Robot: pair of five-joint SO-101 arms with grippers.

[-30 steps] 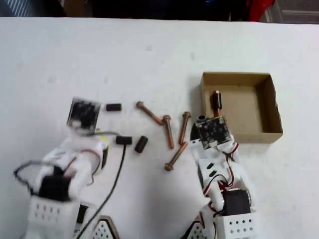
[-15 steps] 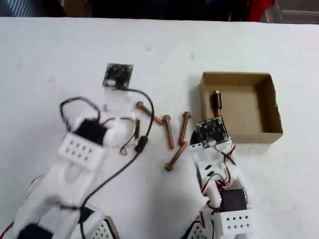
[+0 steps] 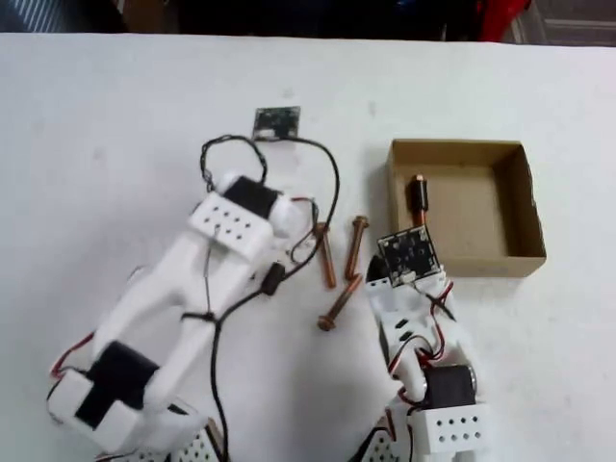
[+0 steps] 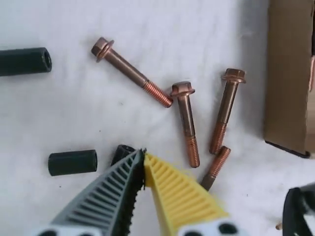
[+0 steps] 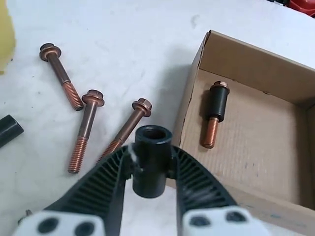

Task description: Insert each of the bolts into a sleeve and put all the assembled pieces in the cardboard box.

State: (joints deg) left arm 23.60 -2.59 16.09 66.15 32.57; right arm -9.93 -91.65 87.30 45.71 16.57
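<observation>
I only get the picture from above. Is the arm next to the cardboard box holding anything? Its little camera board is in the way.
Observer: Yes. The right gripper is shut on a black cylindrical sleeve, whose open end faces the wrist camera.
Operator: Is the other arm holding something too?
Observer: No. The left gripper is shut with nothing in it. Its tips are right by a short black sleeve lying on the white table.
Operator: I count three loose bolts. Is that all?
Observer: There are four copper-coloured flanged bolts on the table. The left arm covers one of them from above.
</observation>
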